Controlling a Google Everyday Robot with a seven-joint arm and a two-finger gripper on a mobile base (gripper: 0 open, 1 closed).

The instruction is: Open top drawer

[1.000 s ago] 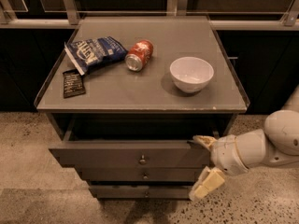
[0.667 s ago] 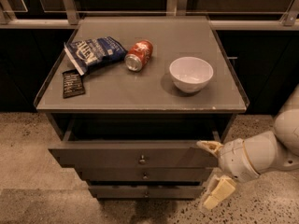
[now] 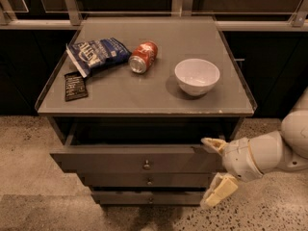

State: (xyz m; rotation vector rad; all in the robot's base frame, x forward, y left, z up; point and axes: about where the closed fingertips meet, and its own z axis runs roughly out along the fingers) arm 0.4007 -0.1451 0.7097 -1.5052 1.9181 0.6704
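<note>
Barely shifted from a second ago, the robot's gripper (image 3: 216, 167) hovers at the right end of the top drawer (image 3: 106, 160), which remains pulled partway out of the grey cabinet (image 3: 144, 97); its two pale fingers (image 3: 219, 190) are spread wide, one above the other, and grasp nothing; the upper fingertip sits at the drawer's top right corner, though contact cannot be confirmed. The drawer front stretches left of the gripper, its small round knob (image 3: 147, 165) well to the left; two narrower drawers (image 3: 120, 180) lie shut below and left. On the cabinet top, up beyond the gripper, a white bowl (image 3: 197, 76) stands nearest; farther up and left lie a red can (image 3: 143, 57) on its side, a blue snack bag (image 3: 96, 54) and a dark packet (image 3: 75, 85).
</note>
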